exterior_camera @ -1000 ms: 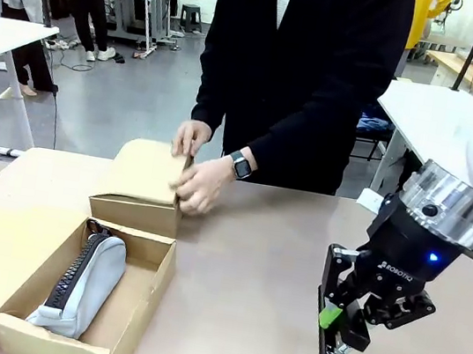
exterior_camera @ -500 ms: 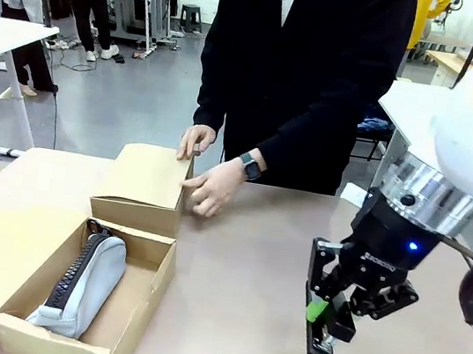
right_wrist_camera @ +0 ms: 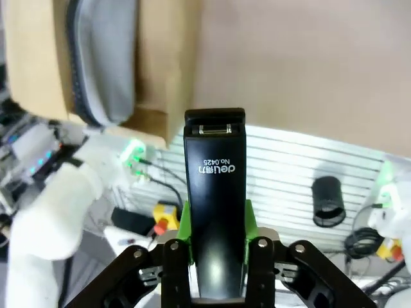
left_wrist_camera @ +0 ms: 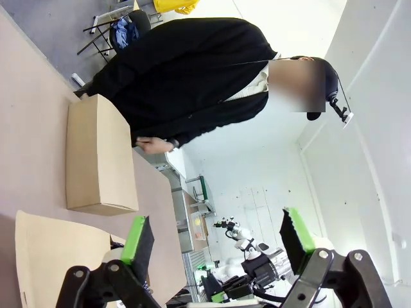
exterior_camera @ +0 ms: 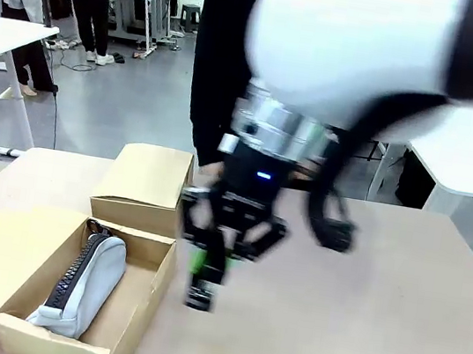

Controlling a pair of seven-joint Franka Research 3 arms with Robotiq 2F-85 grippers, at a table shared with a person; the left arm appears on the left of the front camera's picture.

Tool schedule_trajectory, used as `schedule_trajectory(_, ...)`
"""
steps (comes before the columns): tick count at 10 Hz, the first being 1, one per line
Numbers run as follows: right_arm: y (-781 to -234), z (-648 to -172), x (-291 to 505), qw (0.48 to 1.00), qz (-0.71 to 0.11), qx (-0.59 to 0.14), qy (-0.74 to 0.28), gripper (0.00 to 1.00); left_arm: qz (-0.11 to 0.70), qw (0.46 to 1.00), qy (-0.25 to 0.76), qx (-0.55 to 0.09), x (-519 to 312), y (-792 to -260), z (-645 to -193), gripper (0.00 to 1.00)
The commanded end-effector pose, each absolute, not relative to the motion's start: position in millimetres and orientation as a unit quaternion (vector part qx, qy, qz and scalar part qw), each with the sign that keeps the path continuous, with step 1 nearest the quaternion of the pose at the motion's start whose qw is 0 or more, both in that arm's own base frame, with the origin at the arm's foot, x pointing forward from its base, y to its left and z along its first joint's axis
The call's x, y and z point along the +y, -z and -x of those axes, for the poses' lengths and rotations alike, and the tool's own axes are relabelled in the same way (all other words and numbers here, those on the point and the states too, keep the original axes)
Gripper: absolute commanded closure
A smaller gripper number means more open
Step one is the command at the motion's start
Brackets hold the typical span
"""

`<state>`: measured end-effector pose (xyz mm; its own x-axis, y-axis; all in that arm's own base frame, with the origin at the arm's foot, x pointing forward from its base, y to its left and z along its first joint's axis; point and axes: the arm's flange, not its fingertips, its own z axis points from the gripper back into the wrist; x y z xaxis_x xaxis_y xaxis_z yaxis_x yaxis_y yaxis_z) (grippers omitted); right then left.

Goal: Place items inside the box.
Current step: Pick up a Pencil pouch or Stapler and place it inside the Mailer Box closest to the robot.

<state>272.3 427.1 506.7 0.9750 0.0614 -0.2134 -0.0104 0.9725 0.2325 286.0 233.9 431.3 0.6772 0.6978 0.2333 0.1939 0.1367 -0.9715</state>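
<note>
- Fingers of the right gripper (right_wrist_camera: 216,224) are closed tight on the black stapler (right_wrist_camera: 215,173). One green pad (right_wrist_camera: 185,224) presses on each side of it.
- From the front, that gripper hangs over the table (exterior_camera: 358,320) with the stapler pointing down.
- It is just beside the right wall of the open box (exterior_camera: 152,298). The stapler is not in the box yet.
- A grey pencil case (exterior_camera: 87,284) lies inside the open box, with its dark zip showing.
- A second box (exterior_camera: 143,176), closed, sits right behind the open one.
- The left gripper (left_wrist_camera: 214,224) has its fingers spread wide, with nothing between them.
- A person (left_wrist_camera: 186,70) in a black top stands at the far side of the table.
- One hand (left_wrist_camera: 151,145) of the person is near the closed box.
</note>
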Motion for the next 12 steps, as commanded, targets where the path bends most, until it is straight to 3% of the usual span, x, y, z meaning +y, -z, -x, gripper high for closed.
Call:
schedule_trajectory(1,-494,-305,521,0.995,-0.011,0.104,-0.005,0.68,0.632,0.659,-0.183,-0.365,232,-431,-284,0.0)
schedule_trajectory(3,-459,-303,567,0.993,0.059,0.099,-0.025,0.68,0.632,0.659,-0.183,-0.365,232,-431,-284,0.0)
schedule_trajectory(6,-422,-307,598,0.989,0.059,0.107,-0.078,0.68,0.632,0.659,-0.183,-0.365,232,-431,-284,0.0)
schedule_trajectory(12,-423,-315,585,0.993,0.032,0.101,-0.058,0.68,0.632,0.659,-0.183,-0.365,232,-431,-284,0.0)
